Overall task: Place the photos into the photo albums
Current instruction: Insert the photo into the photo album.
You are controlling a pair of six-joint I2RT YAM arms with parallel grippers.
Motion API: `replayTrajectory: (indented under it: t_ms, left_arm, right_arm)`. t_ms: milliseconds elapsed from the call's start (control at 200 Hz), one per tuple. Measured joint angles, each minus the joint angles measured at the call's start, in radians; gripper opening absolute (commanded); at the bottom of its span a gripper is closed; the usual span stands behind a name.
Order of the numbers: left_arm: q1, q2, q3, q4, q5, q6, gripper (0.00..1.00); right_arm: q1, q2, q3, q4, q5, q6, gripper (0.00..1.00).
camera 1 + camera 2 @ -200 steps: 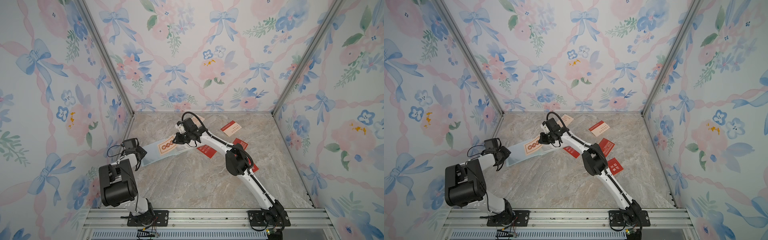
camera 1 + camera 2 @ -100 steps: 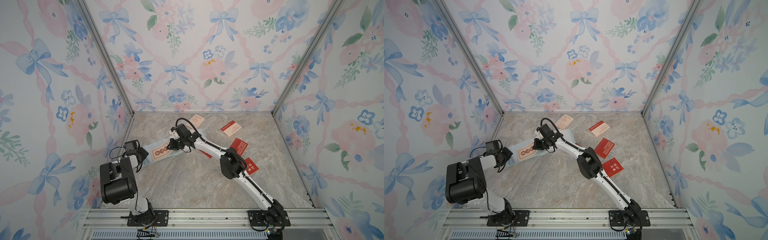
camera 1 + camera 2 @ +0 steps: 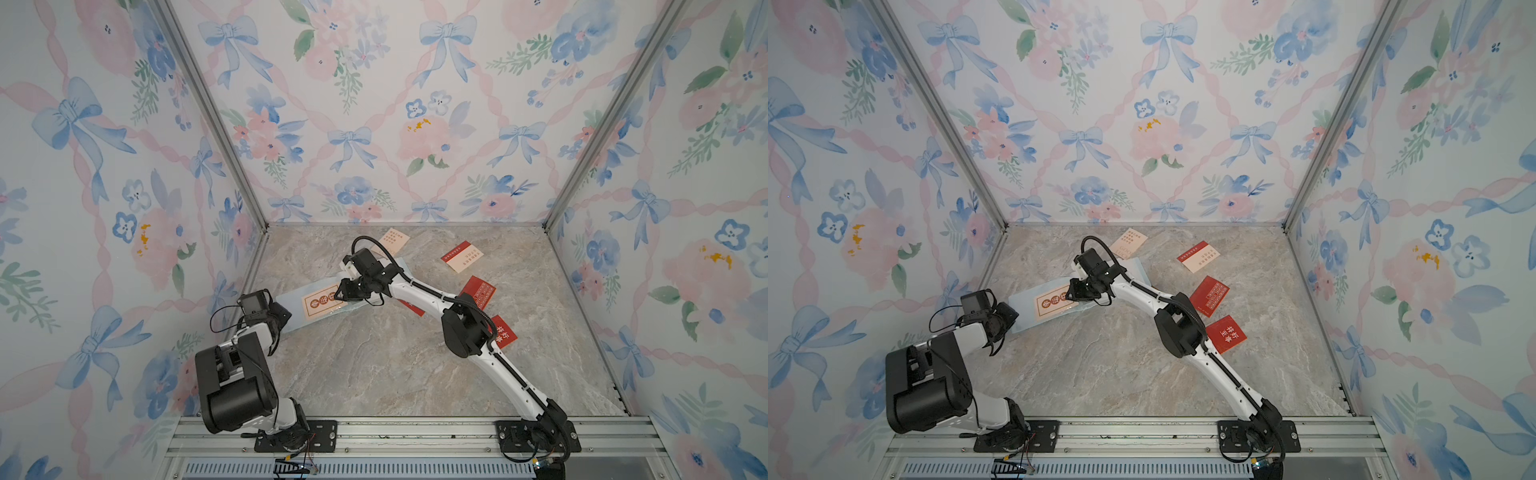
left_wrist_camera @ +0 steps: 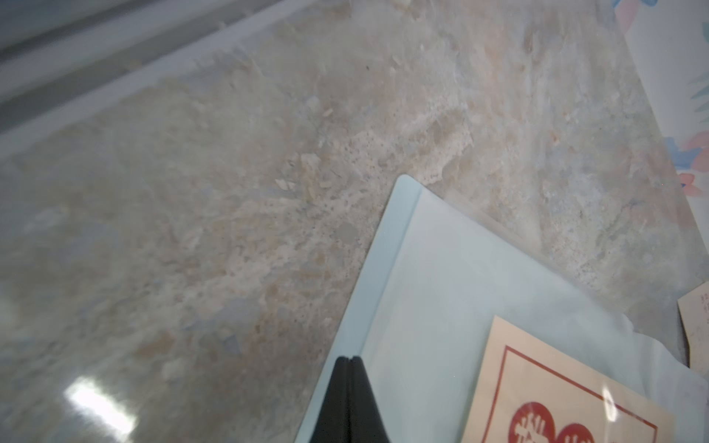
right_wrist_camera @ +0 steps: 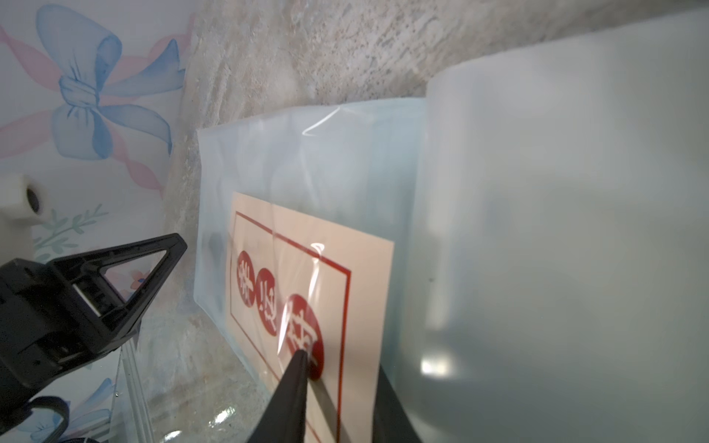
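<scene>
Currently a cream card with three red roundels lies flat on the open pale blue photo album, with glossy clear sleeve film over at least part of it. The right gripper sits at the card's near end, jaws slightly parted, one fingertip on a roundel. The left gripper is closed, its tips at the album's edge. In a top view, a second cream card, a cream-and-red card and three red cards lie scattered on the marble tabletop.
</scene>
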Motion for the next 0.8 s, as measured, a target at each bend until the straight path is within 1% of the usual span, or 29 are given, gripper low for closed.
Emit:
replayTrajectory:
  t_ms: [70,140,280,430,585,705,800]
  left_arm:
    - [0.008,-0.054,-0.003,0.001,-0.012,-0.005,0.0]
    - [0.012,-0.066,0.001,0.008,-0.012,-0.008,0.0]
    - [0.013,-0.024,0.003,0.01,-0.007,-0.009,0.0]
    - [0.013,-0.003,0.003,0.007,-0.001,-0.009,0.0]
    - [0.013,-0.002,0.003,0.007,0.001,-0.009,0.0]
    - [0.013,-0.002,0.003,0.007,-0.003,-0.009,0.0]
    - [0.013,-0.002,0.001,0.007,-0.019,-0.009,0.0]
  right_arm:
    - [0.0,-0.026,0.0,-0.028,0.015,-0.024,0.42]
    - [0.0,-0.054,0.0,-0.046,0.03,-0.043,0.46]
    - [-0.007,-0.083,0.0,-0.081,0.052,-0.075,0.45]
    - [-0.019,-0.089,-0.013,-0.085,0.055,-0.081,0.33]
    - [-0.03,-0.086,0.003,-0.102,0.056,-0.088,0.15]
    - [-0.037,-0.081,0.016,-0.103,0.059,-0.083,0.09]
    - [-0.04,-0.065,0.041,-0.116,0.058,-0.082,0.09]
